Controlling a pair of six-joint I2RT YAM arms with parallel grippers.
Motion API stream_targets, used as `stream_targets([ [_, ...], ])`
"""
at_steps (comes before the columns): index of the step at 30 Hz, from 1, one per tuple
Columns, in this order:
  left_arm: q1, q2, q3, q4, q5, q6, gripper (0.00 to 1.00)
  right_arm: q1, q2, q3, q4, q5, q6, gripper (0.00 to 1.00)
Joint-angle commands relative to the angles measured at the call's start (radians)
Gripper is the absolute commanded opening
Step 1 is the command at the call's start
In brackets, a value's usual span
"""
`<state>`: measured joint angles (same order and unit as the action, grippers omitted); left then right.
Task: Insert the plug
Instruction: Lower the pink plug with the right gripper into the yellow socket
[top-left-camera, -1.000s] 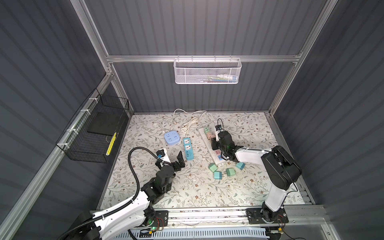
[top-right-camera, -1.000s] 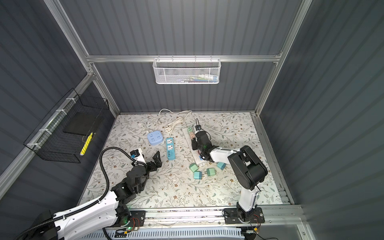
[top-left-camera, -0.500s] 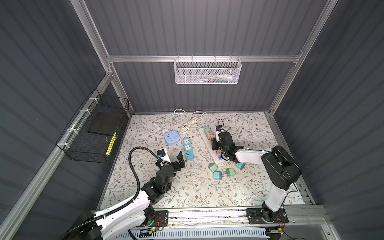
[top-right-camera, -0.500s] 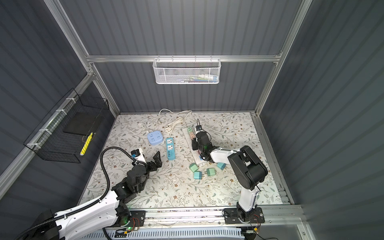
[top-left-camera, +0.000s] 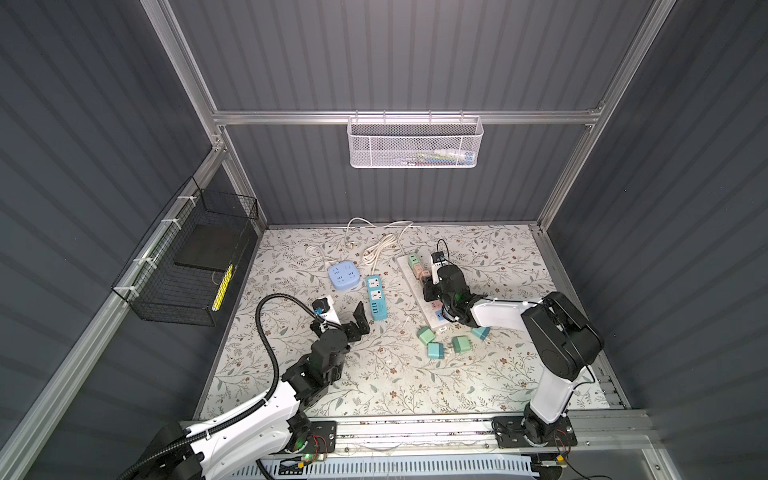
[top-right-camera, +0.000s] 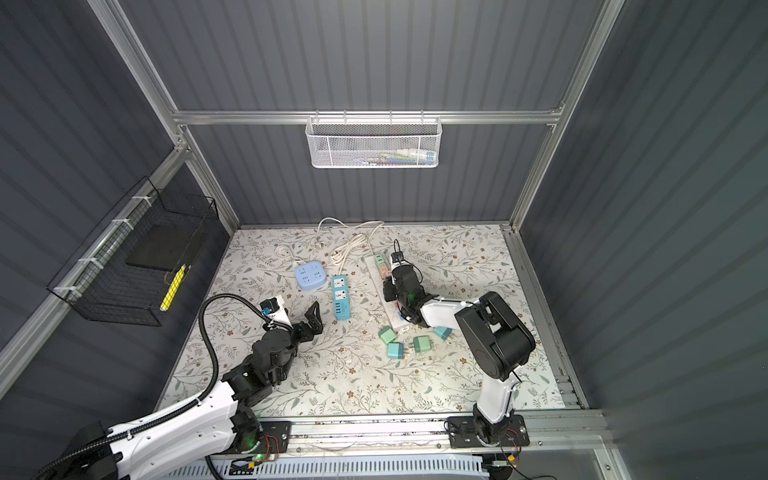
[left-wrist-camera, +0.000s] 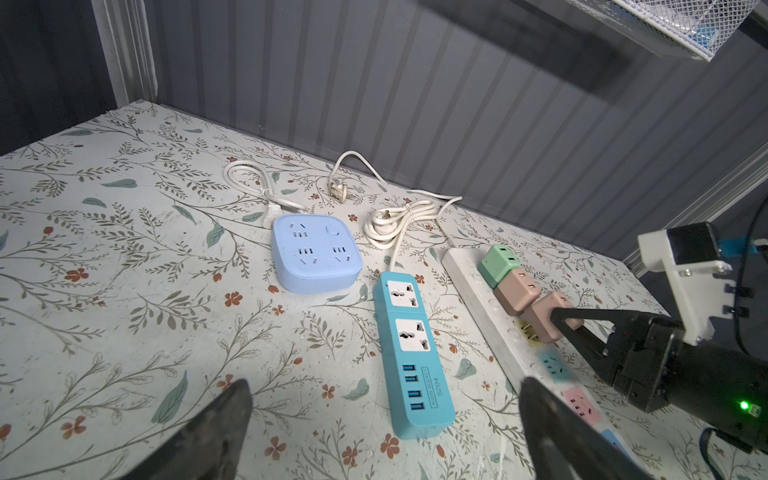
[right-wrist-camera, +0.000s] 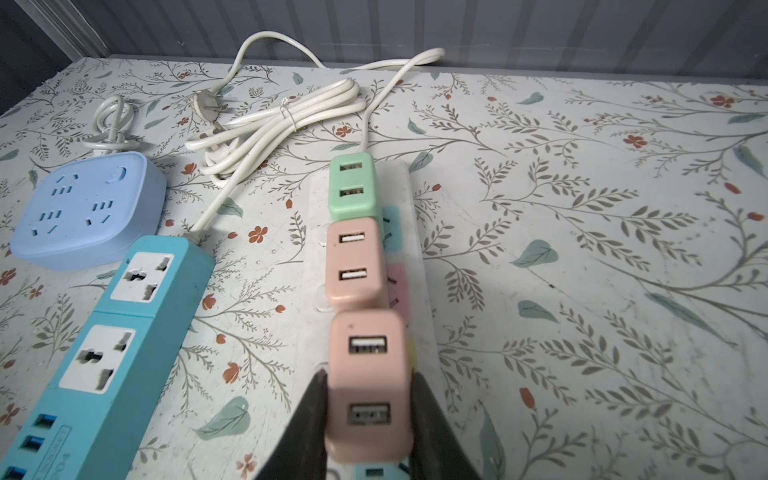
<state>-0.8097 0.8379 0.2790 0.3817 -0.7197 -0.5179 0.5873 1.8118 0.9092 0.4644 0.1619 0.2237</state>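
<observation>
Clamping a pink USB charger plug (right-wrist-camera: 365, 345) between the narrowed jaws of the right gripper (right-wrist-camera: 370, 376); holding it tilted over the white power strip (left-wrist-camera: 469, 282), just beside a second pink charger (right-wrist-camera: 353, 257) and a green charger (right-wrist-camera: 352, 187) already seated in a row; showing metal prongs (left-wrist-camera: 527, 332) at the yellow socket in the left wrist view, so judged as started but not pressed home; left to do, by that reading: straightening, pushing down flush, letting go; resting idle near the teal power strip (top-left-camera: 376, 299) with the left gripper (left-wrist-camera: 384, 415) spread wide and holding nothing; lying loose near the strip's near end, two green and two teal chargers (top-left-camera: 435, 351), perhaps waiting their turn.
</observation>
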Motion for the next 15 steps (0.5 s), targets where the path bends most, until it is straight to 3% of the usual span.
stream_targets([
  [1,0.008,-0.007,-0.009,0.01,0.006,-0.005,1.0,0.012,-0.004,-0.017,-0.082,0.009,-0.017,0.22],
  [15,0.017,-0.025,-0.019,0.006,0.014,-0.007,1.0,-0.005,-0.02,-0.014,-0.117,0.04,-0.032,0.22],
])
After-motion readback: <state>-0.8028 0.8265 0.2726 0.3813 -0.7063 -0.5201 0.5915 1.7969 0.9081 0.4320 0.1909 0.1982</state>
